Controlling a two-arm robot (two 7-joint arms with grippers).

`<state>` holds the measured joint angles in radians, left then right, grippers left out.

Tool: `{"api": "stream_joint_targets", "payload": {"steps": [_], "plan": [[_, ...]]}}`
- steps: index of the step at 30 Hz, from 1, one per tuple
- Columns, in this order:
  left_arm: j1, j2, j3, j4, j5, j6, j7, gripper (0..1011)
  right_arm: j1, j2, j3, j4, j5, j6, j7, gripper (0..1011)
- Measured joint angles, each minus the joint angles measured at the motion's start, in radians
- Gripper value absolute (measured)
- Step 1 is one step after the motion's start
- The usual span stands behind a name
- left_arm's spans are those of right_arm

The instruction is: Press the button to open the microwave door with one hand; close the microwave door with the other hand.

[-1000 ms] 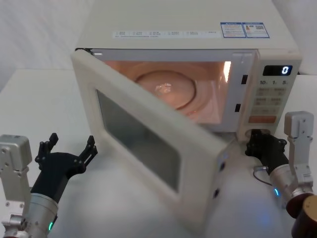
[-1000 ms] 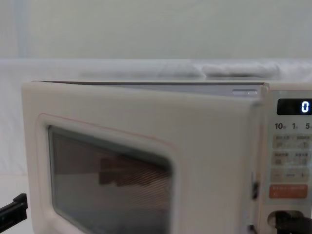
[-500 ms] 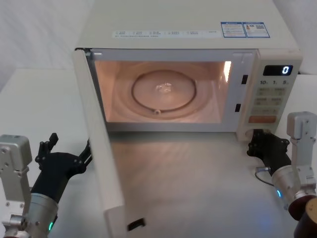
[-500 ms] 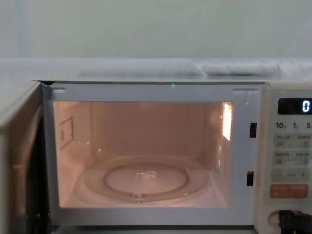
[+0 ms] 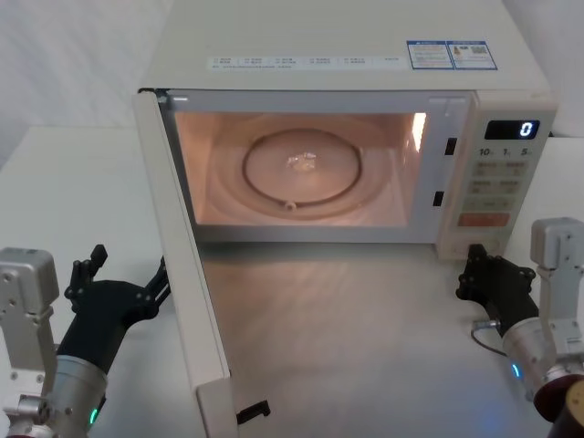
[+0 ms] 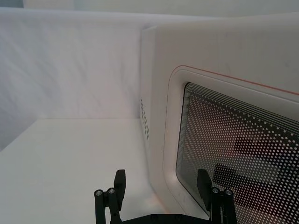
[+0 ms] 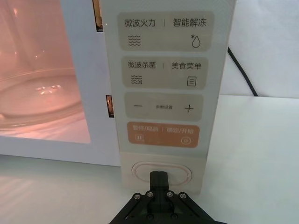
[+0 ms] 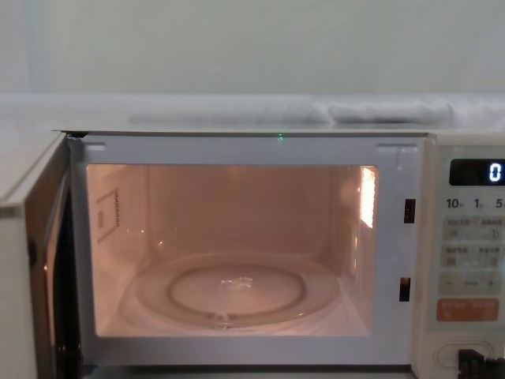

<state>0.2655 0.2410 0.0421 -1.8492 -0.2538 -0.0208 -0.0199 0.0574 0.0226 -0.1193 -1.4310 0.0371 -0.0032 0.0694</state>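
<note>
The cream boxy microwave (image 5: 347, 82) fills the upper frame, its large cream windowed door (image 5: 187, 301) swung wide at left. The left claw (image 5: 123, 297), fingers spread, sits beside it (push the outer face squarely). The right claw (image 7: 160, 184), fingers together, fronts the wide cream oval button (image 7: 182, 171).

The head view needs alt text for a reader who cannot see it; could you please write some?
A cream microwave stands with its door swung fully open, the lit cavity showing a glass turntable. The left gripper, open, sits just outside the door; the right gripper sits below the control panel.
</note>
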Motion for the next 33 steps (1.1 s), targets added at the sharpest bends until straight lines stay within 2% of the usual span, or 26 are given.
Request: {"api": "stream_joint_targets", "payload": {"steps": [5,10,19,27,33], "plan": [[0.000,0.000,0.000,0.000,0.000,0.000,0.000,1001,-0.021,0.001,0.001,-0.031,-0.001,0.004,-0.001,0],[0.000,0.000,0.000,0.000,0.000,0.000,0.000,1001,-0.059,0.004,0.000,-0.090,-0.007,0.012,-0.002,0],[0.000,0.000,0.000,0.000,0.000,0.000,0.000,1001,-0.161,0.023,0.004,-0.248,-0.027,0.035,-0.012,0],[0.000,0.000,0.000,0.000,0.000,0.000,0.000,1001,-0.212,0.058,0.044,-0.356,-0.038,0.045,-0.006,0],[0.000,0.000,0.000,0.000,0.000,0.000,0.000,1001,-0.219,0.081,0.080,-0.381,-0.026,0.054,0.015,0]]}}
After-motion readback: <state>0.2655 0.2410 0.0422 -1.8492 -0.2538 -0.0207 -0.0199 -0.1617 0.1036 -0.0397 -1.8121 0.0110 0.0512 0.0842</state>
